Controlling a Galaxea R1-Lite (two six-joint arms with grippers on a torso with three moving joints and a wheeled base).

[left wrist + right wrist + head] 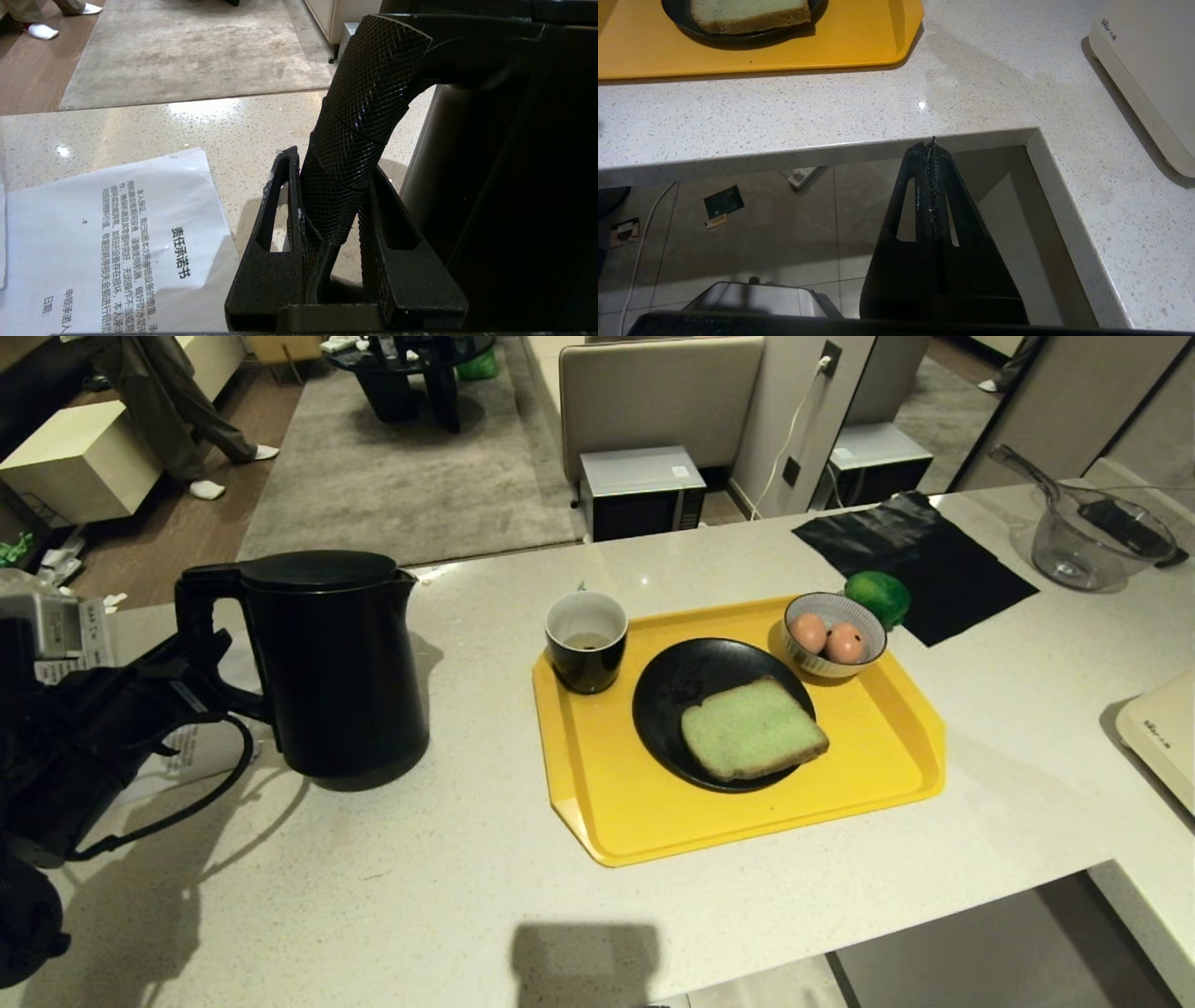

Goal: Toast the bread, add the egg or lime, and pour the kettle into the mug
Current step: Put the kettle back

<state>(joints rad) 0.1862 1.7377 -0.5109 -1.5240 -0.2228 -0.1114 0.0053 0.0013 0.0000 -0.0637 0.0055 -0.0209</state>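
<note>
- Matte black plastic fills my left side: the kettle (327, 663) stands upright on the pale speckled stone counter (392, 887), tall and jug-shaped, with a domed lid and a small spout turned toward the tray.
- My left gripper (327, 205) reaches in level from the left, and my fingers (280, 219) are clamped on the kettle's loop handle, one on each side of its lower stretch. The handle there is wrapped in a cross-hatched, grippy black mesh.
- A white printed sheet of paper (117, 233) lies flat on the counter just beside that hand.
- My right gripper (931, 186) hangs parked below the counter's edge, over the tiled floor (784, 224), its two black triangular fingers pressed together at their ragged tips and holding nothing.
- A glossy yellow tray (653, 812) with rounded corners sits to the right of the kettle, well apart from it.
- On the tray's back-left corner stands the mug (586, 640), glossy black outside, white inside, with a little dark liquid at the bottom.
- In the tray's middle, a round black plate (672, 695) carries the bread (752, 728), a square, spongy pale green slice with a brown crust, lying flat.
- At the tray's far right, a small striped bowl (834, 658) holds two smooth brown eggs (827, 637).
- The lime (879, 595), round and shiny green, rests on the counter just behind the bowl, against the edge of a black cloth (920, 565).
- A clear glass mixing bowl (1097, 546) stands at the far right, and a cream appliance (1162, 733) shows at the right edge.
</note>
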